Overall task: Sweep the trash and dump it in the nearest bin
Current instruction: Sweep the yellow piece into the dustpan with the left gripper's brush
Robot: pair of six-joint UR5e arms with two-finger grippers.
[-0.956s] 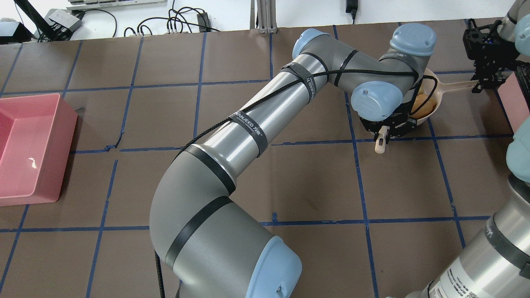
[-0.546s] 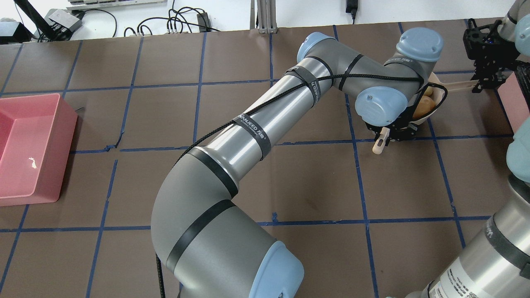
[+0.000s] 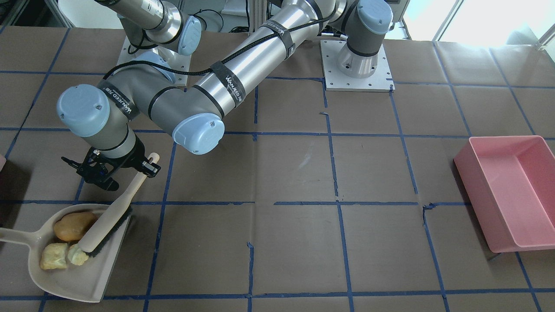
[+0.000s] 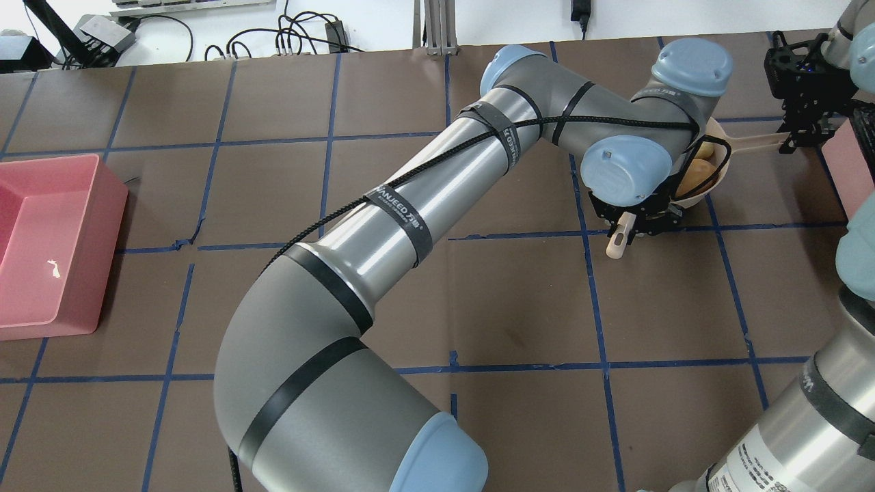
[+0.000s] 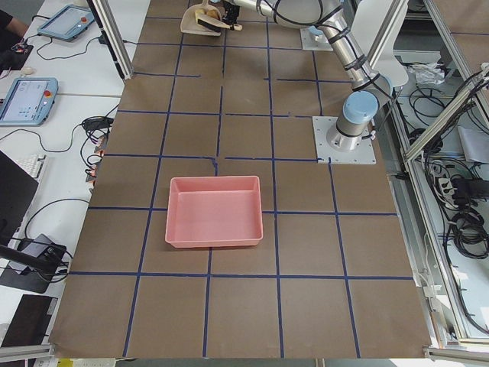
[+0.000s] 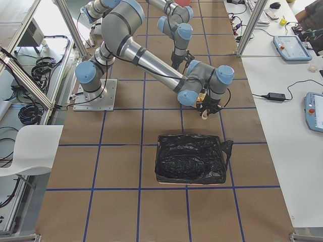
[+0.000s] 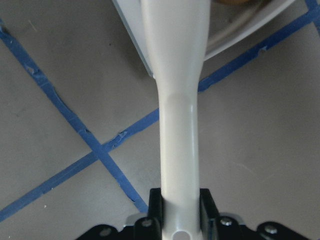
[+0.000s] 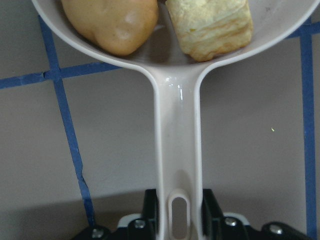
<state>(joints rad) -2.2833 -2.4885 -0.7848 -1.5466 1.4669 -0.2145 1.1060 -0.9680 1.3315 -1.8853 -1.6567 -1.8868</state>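
Trash lies in three lumps on a beige dustpan [image 3: 86,281], straight out ahead of the right gripper [image 8: 179,207]. Closest to its fingers, on one side of the pan's neck, sits a smooth tan-brown potato shape [image 8: 112,22] with a few paler patches on its skin. On the other side of the neck sits a crumbly chunk [image 8: 210,27], blocky and pale yellow, with layered, flaky faces. A pale greenish-white piece [image 3: 78,255], the smallest of the three, lies just beside the chunk, farther from those fingers.

The right gripper's fingers are drawn in narrow and clamp the dustpan's handle just ahead of its slotted hang-hole. The left gripper [image 7: 181,215] likewise pinches the beige handle of a brush [image 3: 115,212] close to its end. The brush slopes away from those fingers into the pan, and its dark bristles rest against the pale piece.

The bin [image 4: 847,171] shows in the overhead view as a pale pink sliver cut off at the edge, just beside the right gripper. In the right-side view a black bag lines it.

A black strap [image 3: 229,89] around the left arm's silver tube carries white lettering that reads "WANJEED". The smaller print beside it is too fine to read.
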